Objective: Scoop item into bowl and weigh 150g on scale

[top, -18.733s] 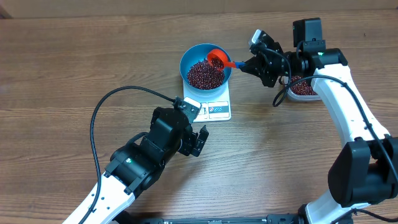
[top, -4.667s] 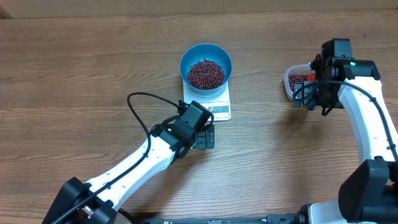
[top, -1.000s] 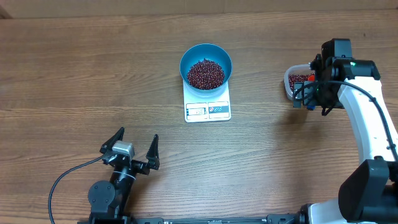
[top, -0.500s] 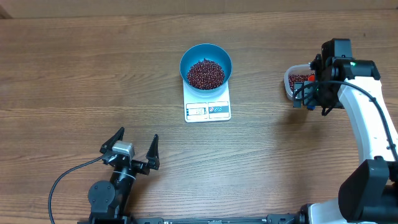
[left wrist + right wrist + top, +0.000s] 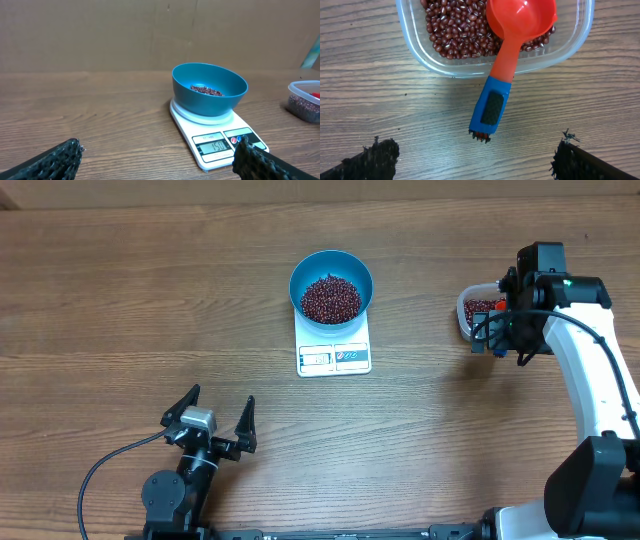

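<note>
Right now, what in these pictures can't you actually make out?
Overhead: digits on the small white rectangular kitchen scale, too small.
Overhead: much of the clear rounded plastic tub, under the white right arm.
Right wrist: the tub's far side, cut by the top edge.
Left wrist: its right end, past the frame.
</note>
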